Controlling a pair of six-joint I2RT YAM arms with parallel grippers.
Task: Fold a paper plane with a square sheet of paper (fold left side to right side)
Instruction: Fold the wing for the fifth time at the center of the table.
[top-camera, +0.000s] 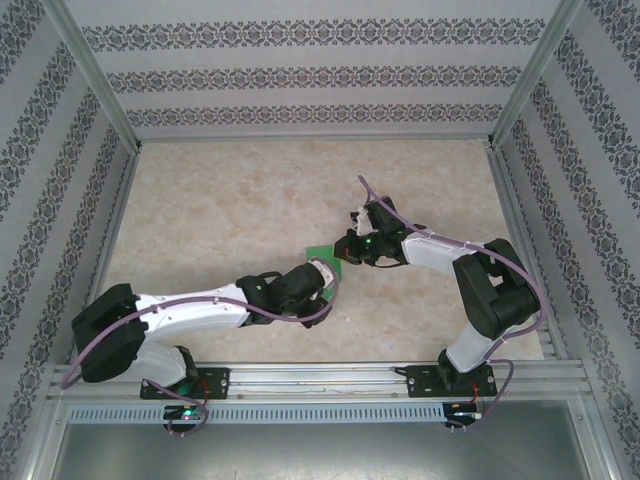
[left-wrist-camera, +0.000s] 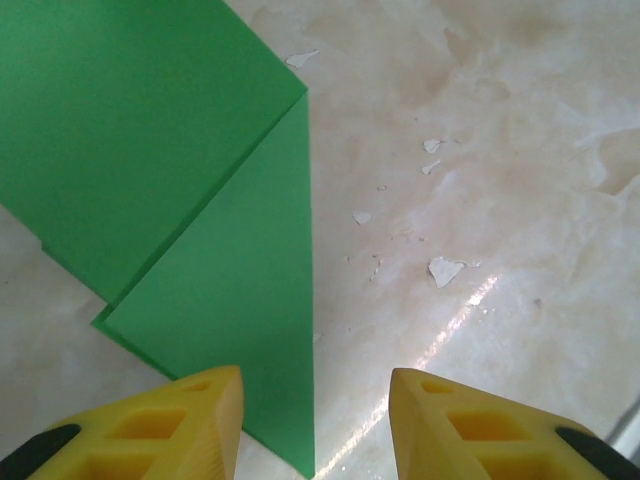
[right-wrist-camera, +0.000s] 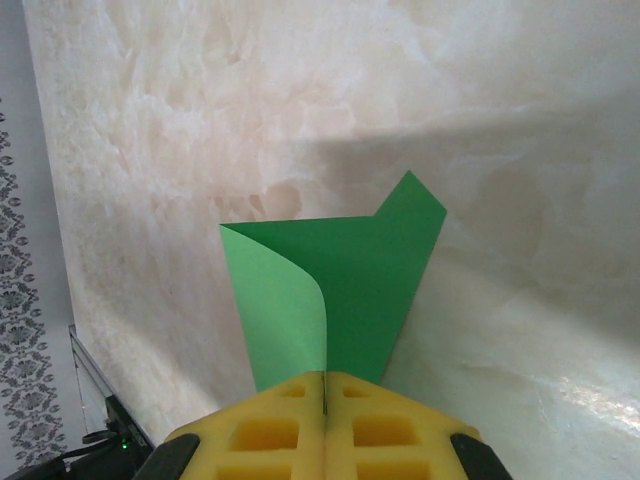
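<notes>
The green sheet of paper (top-camera: 321, 253) lies folded in layers on the marble table, between the two grippers. In the left wrist view the paper (left-wrist-camera: 150, 130) shows a diagonal flap edge and a long point running down toward my left gripper (left-wrist-camera: 315, 425). That gripper is open, its yellow fingers (left-wrist-camera: 180, 425) apart, and the paper's point reaches into the gap beside the left finger. My right gripper (right-wrist-camera: 325, 390) is shut on one edge of the paper (right-wrist-camera: 375, 280), and the lifted layer curls up from the table. From above, the right gripper (top-camera: 350, 250) is at the paper's right side and the left gripper (top-camera: 330, 280) at its near side.
Small white flecks (left-wrist-camera: 443, 268) dot the table (top-camera: 250, 190) to the right of the paper. Patterned walls close in the back and both sides. An aluminium rail (top-camera: 320, 378) carrying both arm bases runs along the near edge.
</notes>
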